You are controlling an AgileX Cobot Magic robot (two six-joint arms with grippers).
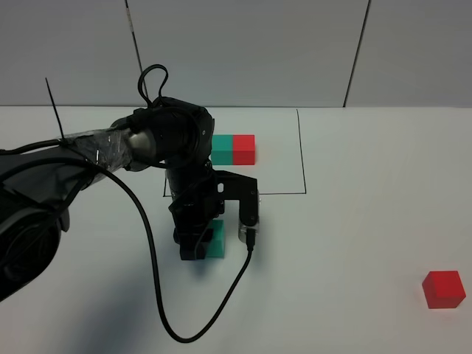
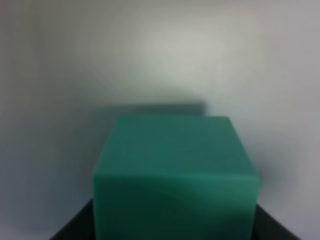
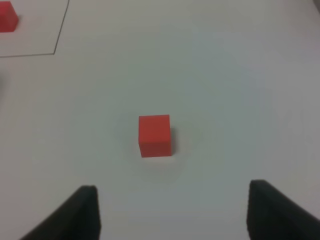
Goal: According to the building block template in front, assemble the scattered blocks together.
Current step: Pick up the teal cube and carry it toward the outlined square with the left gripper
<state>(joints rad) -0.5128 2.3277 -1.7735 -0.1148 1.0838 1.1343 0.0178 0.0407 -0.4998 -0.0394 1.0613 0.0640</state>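
White worktop [image 1: 369,221], grey panel wall behind. Template [image 1: 234,148], teal and red joined with teal on the left, sits inside the black outline [image 1: 304,155] on the far side as the reference.

Left end effector [image 1: 198,247] is down just in front of the outline, pinching the loose teal cube [image 1: 216,240]. The wrist view shows the cube filling the gap between the dark fingers. Can't tell if it's lifted or resting on the worktop. Likely gripped as the first half of the pair.

Right end effector [image 3: 172,190] is spread and empty, held back from the loose red cube [image 3: 155,135], tilted toward it. That cube is well apart from the teal one, near the right front edge. The two need joining, red on the right side of teal.
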